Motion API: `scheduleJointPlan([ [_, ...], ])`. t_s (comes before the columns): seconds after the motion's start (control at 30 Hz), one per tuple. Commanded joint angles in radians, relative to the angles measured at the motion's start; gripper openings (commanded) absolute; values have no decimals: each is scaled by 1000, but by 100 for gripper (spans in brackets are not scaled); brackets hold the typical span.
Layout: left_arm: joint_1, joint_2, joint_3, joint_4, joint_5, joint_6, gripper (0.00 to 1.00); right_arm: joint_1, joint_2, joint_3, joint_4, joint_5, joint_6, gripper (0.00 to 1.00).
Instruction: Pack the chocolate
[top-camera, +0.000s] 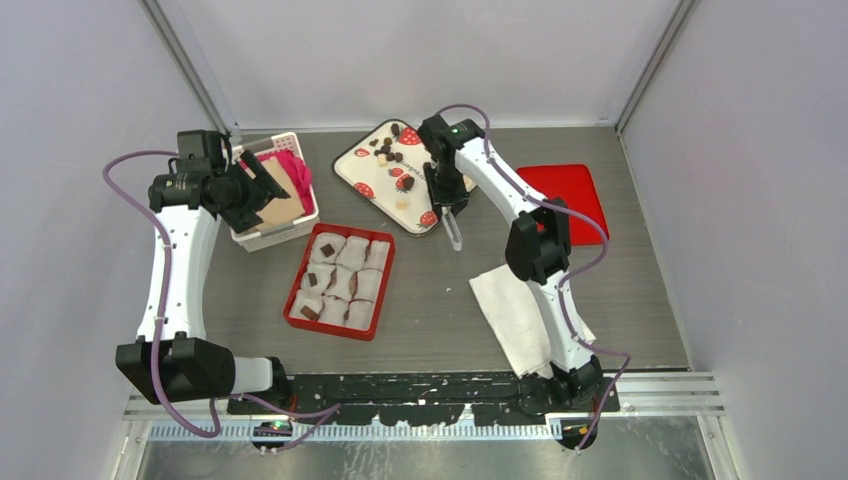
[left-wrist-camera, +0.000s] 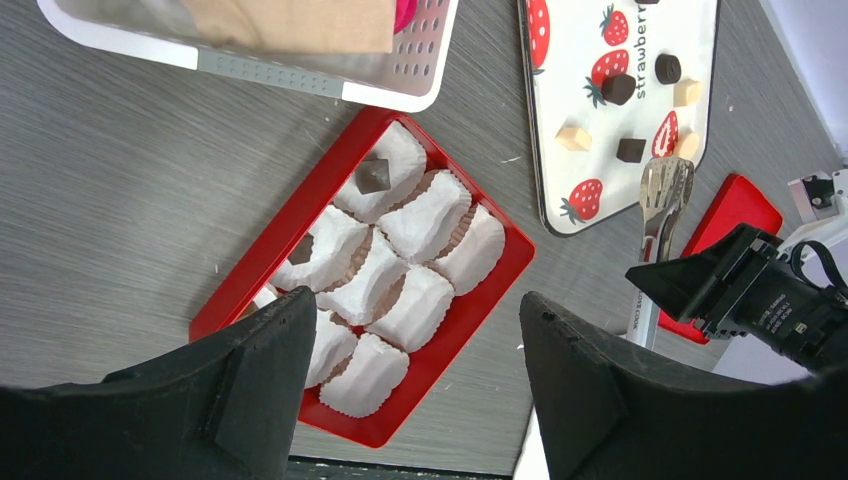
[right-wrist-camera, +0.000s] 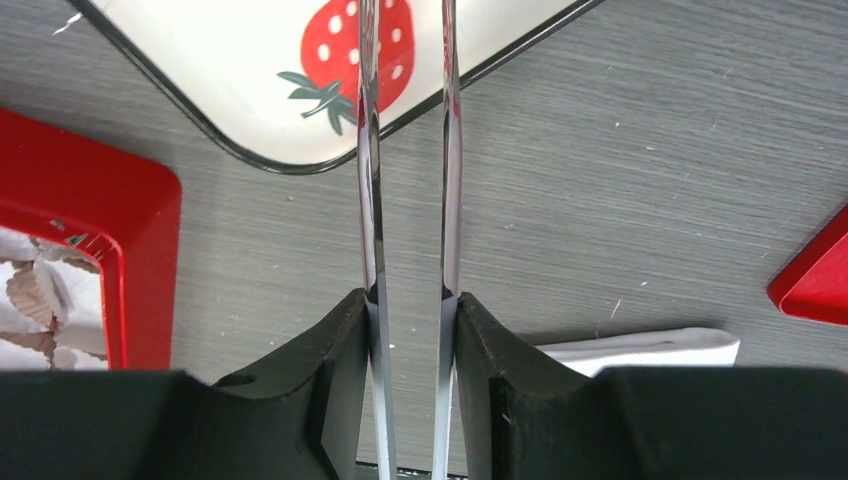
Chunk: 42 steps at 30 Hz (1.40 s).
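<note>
Right hand clamps tongs over strawberry tray; left hand spread wide.

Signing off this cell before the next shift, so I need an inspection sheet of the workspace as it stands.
Surface: grey wood-grain table, a few pale specks.
Job's things: chocolate pieces loose on the strawberry tray; red box of white paper cups, a few holding a piece.
Clutter: white basket with cardboard and a pink item; red lid; white napkin.
Tools: left tool open, empty; right tool shut on metal tongs, which reach over the tray's edge.
Cables: a purple-grey cable loops along each arm.
Surroundings: plain white walls.
</note>
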<state>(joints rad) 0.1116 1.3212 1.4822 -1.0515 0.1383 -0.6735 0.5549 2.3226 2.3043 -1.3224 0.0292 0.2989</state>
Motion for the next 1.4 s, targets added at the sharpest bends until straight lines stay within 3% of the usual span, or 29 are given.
scheduleJointPlan([
  [0.0,6,-7,13,27,-9,-6,75,-5,7,78,-28,11,0,40],
  [0.47,6,19,33,30,-4,-8,75,-5,68,85,-34,16,-21,52],
  [1.0,5,21,35,30,-17,-8,75,-8,170,186,-30,56,-34,52],
  [1.1,6,20,34,29,-19,-9,75,-8,174,193,-23,53,-34,48],
  [1.37,6,18,32,28,-17,-10,75,-7,143,189,-17,52,-37,20],
])
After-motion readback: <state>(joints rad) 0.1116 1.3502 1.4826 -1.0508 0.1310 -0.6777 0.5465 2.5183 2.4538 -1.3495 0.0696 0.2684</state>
